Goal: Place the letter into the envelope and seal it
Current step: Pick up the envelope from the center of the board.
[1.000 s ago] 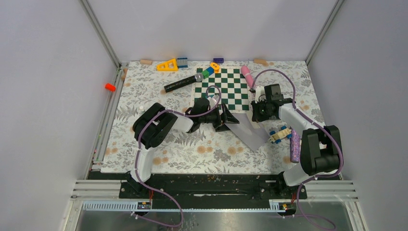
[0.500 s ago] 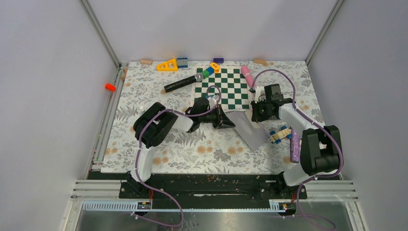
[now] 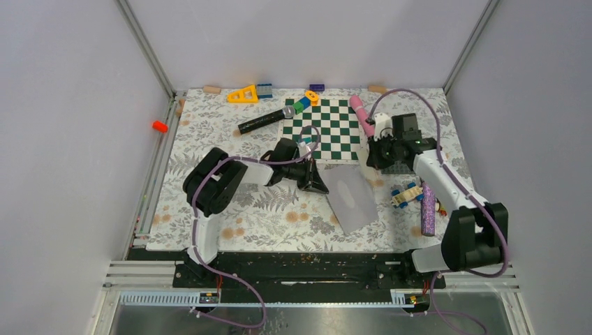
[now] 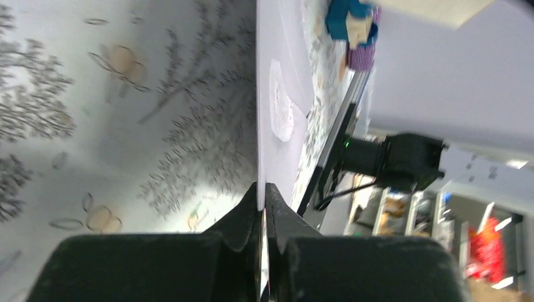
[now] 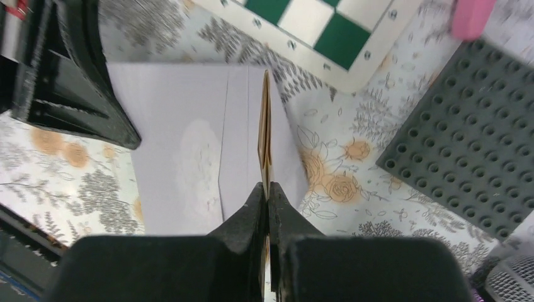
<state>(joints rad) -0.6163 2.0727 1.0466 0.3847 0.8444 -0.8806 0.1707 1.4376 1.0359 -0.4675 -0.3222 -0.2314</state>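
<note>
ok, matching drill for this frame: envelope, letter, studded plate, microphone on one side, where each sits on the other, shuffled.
Things:
1 envelope
2 letter
3 studded plate
4 microphone

Places:
A lying by the far left corner of the checkerboard
B pinched edge-on in the right hand
C one edge pinched in the left hand
D lying unheld, right of the checkerboard

Pairs: 1-C, 2-B, 3-D, 4-A
</note>
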